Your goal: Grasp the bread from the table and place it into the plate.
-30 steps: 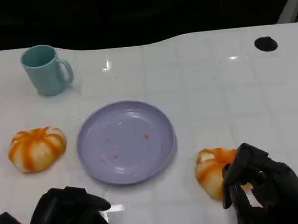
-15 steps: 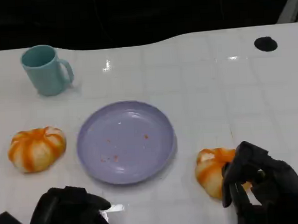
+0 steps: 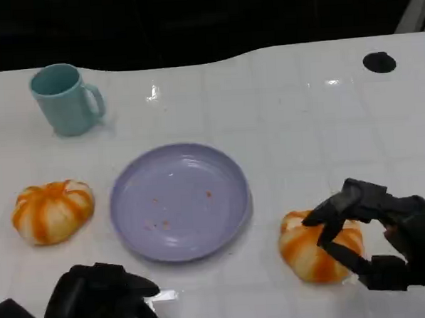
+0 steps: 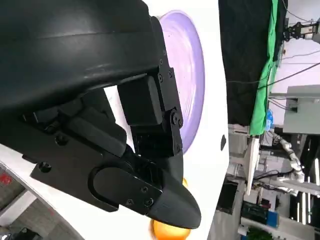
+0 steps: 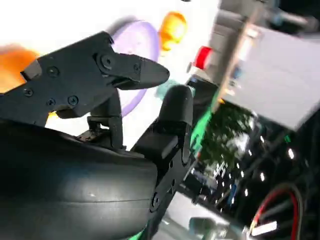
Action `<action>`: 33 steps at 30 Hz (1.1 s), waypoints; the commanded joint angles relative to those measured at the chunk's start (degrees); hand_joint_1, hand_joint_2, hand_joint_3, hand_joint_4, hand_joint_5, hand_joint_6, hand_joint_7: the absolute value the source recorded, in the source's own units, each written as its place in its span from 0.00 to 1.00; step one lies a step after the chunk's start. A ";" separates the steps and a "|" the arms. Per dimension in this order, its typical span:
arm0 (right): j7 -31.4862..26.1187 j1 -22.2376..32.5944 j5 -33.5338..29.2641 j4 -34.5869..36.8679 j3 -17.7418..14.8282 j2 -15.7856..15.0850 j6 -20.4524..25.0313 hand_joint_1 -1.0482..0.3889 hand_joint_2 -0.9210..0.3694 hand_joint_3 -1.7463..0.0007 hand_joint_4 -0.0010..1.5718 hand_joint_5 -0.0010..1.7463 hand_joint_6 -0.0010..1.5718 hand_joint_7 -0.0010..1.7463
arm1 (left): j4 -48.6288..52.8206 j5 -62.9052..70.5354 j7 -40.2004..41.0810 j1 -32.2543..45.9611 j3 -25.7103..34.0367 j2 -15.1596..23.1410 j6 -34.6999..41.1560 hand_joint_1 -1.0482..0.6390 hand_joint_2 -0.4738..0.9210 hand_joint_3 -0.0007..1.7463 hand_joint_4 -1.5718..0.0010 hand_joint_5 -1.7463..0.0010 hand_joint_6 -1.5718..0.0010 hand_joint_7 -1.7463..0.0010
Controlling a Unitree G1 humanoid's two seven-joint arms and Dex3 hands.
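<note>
Now the right hand [image 3: 377,246] has opened out over the near-right bread [image 3: 315,247]: in the head view its fingers [image 3: 336,208] reach across the top of the loaf while another digit lies along the loaf's near-right edge, so the bread sits between them but is not yet clamped; I judge the hand released, fingers apart, holding nothing. A second ago, and again half a second ago, the same hand stood upright and bunched just right of the loaf, hiding the loaf's right side; it has since risen and tilted, fingers reaching leftward, and more of the orange-striped crust shows. The bread itself has not shifted: it rests on the white table [image 3: 303,111], just right of the purple plate [image 3: 179,201] and apart from its rim. Reading: this is the pre-grasp spread, and closure on the loaf is the step pending; lift and carry left to the plate remain. The left hand [image 3: 99,300] lies at the near-left edge, fingers curled in on nothing, unchanged across all three head frames. A second striped bun [image 3: 51,210] lies left of the plate and a teal mug [image 3: 65,99] stands at far left; neither has moved. The plate holds only a few crumbs.
</note>
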 commanded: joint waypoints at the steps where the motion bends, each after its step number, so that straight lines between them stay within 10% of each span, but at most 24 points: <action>1: 0.29 -1.48 -10.03 -6.34 -1.43 -8.32 2.71 0.40 0.01 0.92 0.21 0.41 0.28 0.20 | -0.75 0.17 0.93 0.20 0.10 0.48 0.35 0.00 0.95 0.00 0.07 0.61 0.00 0.91; 13: 7.21 -5.60 -28.58 -19.50 3.45 -19.15 20.44 0.34 0.03 1.00 0.10 0.13 0.20 0.00 | -0.72 0.11 0.91 0.03 0.01 0.21 0.19 0.00 0.95 0.00 0.07 0.61 0.00 0.90; 33: 2.13 -12.60 -44.95 -9.80 16.40 -16.38 24.62 0.38 0.07 1.00 0.13 0.10 0.20 0.00 | -0.72 0.22 1.03 -0.07 0.24 0.24 -0.17 0.00 0.96 0.00 0.07 0.61 0.00 0.90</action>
